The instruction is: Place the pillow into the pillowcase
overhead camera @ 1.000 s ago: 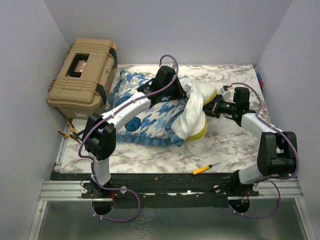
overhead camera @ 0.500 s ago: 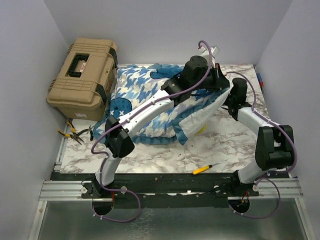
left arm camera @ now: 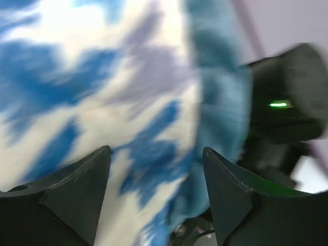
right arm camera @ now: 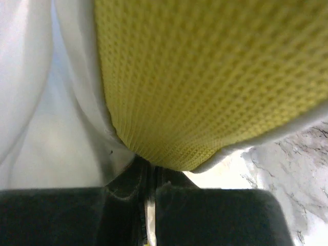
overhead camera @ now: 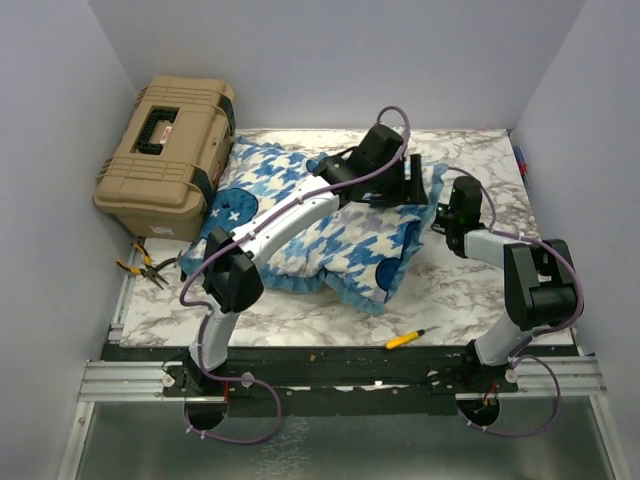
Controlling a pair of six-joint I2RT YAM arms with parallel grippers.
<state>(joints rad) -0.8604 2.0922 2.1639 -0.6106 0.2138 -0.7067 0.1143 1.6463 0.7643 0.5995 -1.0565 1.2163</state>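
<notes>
Last stage of the stuffing, I judged. The right claw (right arm camera: 149, 179) was clamped together on the pillow (right arm camera: 205, 77), its yellow edge directly ahead, within the pillowcase (overhead camera: 350, 245). The left claw (left arm camera: 155, 151) stood apart, with the print just beyond its 2 fingers. The next move called for releasing and backing out.

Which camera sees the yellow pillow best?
The right wrist view: the pillow fills it close up, its yellow dimpled weave clear, white pillowcase lining beside it. The top view shows only the blue pillowcase covering it; the left wrist view shows just blurred blue print.
</notes>
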